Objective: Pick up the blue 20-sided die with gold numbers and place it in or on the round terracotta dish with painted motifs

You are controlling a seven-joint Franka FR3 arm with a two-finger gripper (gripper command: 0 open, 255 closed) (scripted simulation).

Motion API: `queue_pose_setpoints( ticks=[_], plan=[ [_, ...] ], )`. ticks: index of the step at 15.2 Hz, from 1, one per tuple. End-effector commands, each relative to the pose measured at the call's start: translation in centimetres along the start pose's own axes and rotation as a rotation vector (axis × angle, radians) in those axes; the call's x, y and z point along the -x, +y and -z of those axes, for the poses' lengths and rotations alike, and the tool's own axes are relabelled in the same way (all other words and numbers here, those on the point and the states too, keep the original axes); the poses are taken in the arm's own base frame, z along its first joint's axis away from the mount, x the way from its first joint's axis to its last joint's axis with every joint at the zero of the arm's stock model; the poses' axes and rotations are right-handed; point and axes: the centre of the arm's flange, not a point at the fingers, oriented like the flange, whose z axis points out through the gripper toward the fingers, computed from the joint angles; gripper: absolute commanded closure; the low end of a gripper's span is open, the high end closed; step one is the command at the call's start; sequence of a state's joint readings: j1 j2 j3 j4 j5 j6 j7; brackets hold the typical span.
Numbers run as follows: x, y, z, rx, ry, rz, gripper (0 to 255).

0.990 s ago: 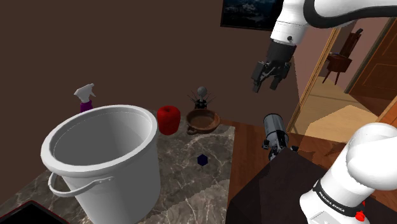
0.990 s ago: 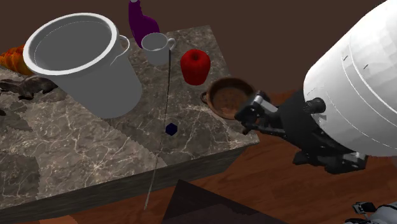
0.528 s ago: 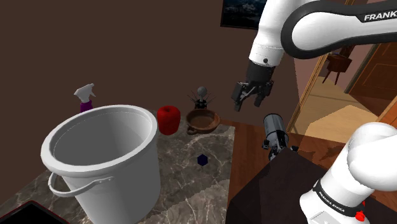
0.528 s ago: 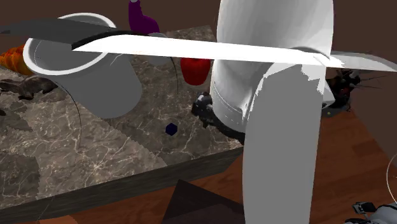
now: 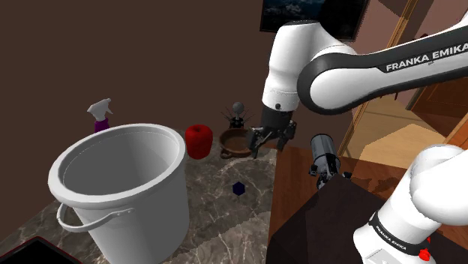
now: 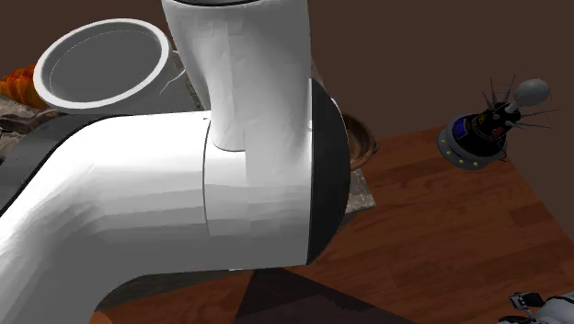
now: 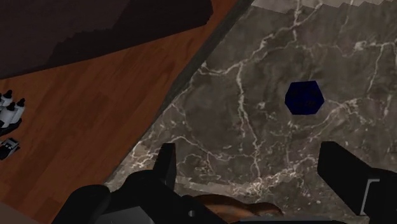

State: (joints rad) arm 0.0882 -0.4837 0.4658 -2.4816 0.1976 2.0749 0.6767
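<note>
nothing of the job is done yet, as far as i can see. the small dark blue die (image 5: 238, 188) sits alone on the marbled surface (image 5: 217, 221), out in the open and touching nothing. i can't make out any numbers on its faces. the brown round dish (image 5: 231, 139) stands farther back on the same surface, near its far right corner in the shoulder view, and it looks empty. die and dish are well apart, the die being the nearer of the two.

the white arm (image 5: 322, 64) bends down from the shoulder view's right, and its jaws hang just at the right rim of the dish, above the surface. in the wrist view the two black fingers (image 7: 167, 162) stand wide apart with nothing between them but bare marble. the die lies beyond them, closer to the right-hand one, so it isn't lined up for a grip.

to the shoulder view's left of the dish is a red apple-like thing (image 5: 197, 140). a big white bucket (image 5: 120, 180) fills the near left, with a purple spray bottle (image 5: 101, 116) behind it.

by my reckoning the whole task is left. the jaws have to get over the die and drop around it, then close and lift. after that comes the carry back to the dish and the release.
</note>
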Motion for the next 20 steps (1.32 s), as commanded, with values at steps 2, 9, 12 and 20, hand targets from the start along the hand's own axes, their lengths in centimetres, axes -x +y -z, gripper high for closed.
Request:
queue_pose_setpoints(
  ticks=[2,9,12,20],
  plan=[
    [0.7,-3.1,-2.4,0.012,0.000,-0.013,0],
    [1.6,-9.4,-8.0,0.039,-0.002,-0.034,0],
    [1.6,-9.4,-9.6,0.039,-0.002,-0.034,0],
    [1.6,-9.3,-11.5,0.039,-0.002,-0.034,0]
  ],
)
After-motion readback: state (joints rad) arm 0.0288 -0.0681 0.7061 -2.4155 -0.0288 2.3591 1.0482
